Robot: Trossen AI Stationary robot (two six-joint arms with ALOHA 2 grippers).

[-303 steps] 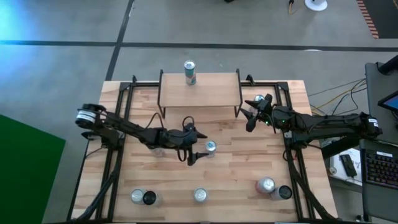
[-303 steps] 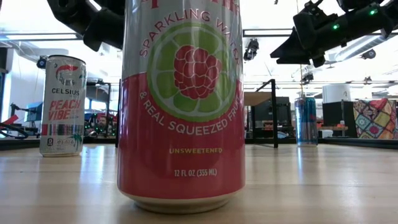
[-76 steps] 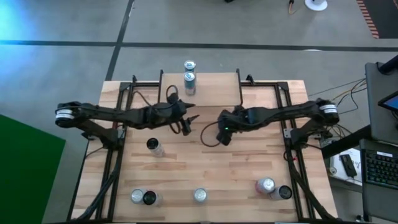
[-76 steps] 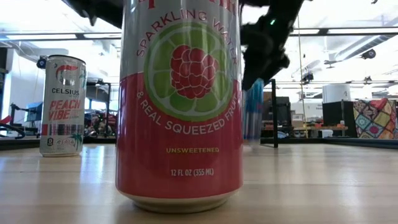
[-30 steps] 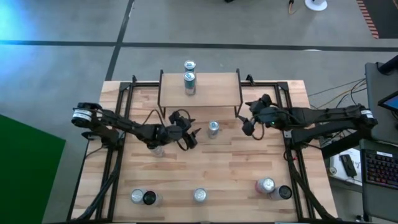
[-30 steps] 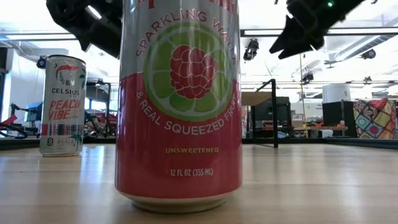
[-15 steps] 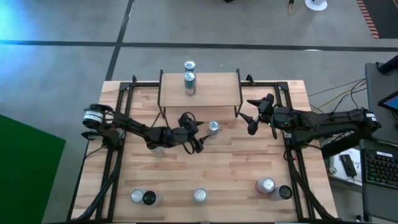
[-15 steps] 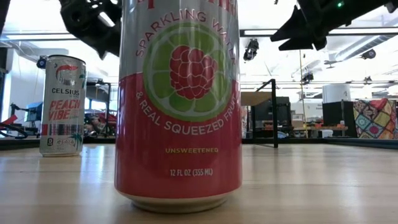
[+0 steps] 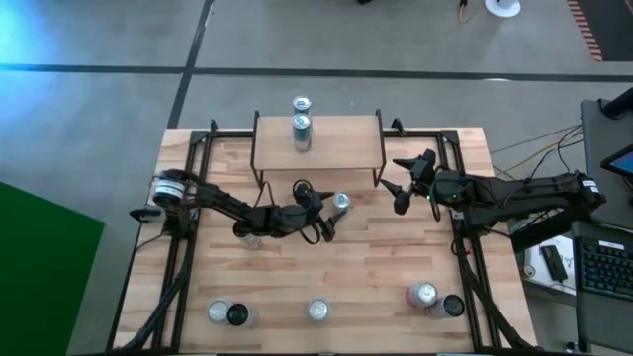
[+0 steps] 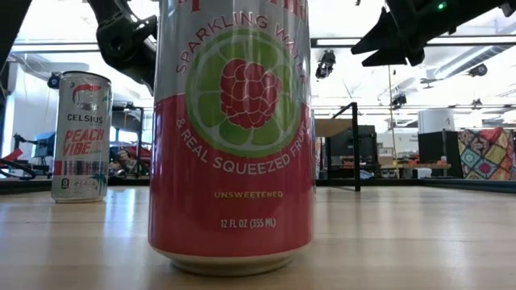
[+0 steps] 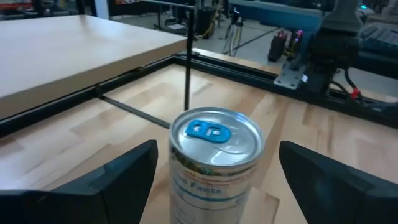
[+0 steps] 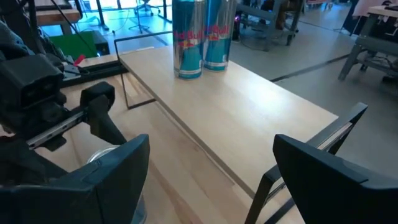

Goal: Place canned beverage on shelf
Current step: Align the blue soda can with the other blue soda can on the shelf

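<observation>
The shelf (image 9: 336,148) stands at the table's far side on thin black legs, with two slim blue-and-silver cans (image 9: 302,131) upright on its wood top; they also show in the right wrist view (image 12: 189,37). A silver can with a blue tab (image 9: 340,204) stands upright on the table just in front of the shelf. My left gripper (image 9: 324,222) is open beside it on its near-left side. In the left wrist view the fingers stand on either side of the can (image 11: 214,162), apart from it. My right gripper (image 9: 400,190) is open and empty, in the air near the shelf's right end.
More cans stand on the table: one (image 9: 244,233) under my left arm and several along the near edge (image 9: 317,311), (image 9: 423,295), (image 9: 218,312). A red sparkling-water can (image 10: 234,137) fills the low view, with a white can (image 10: 81,137) behind it.
My left gripper has gone toward the table's far side, up to the silver can in front of the shelf, and stays open. The can has moved.
</observation>
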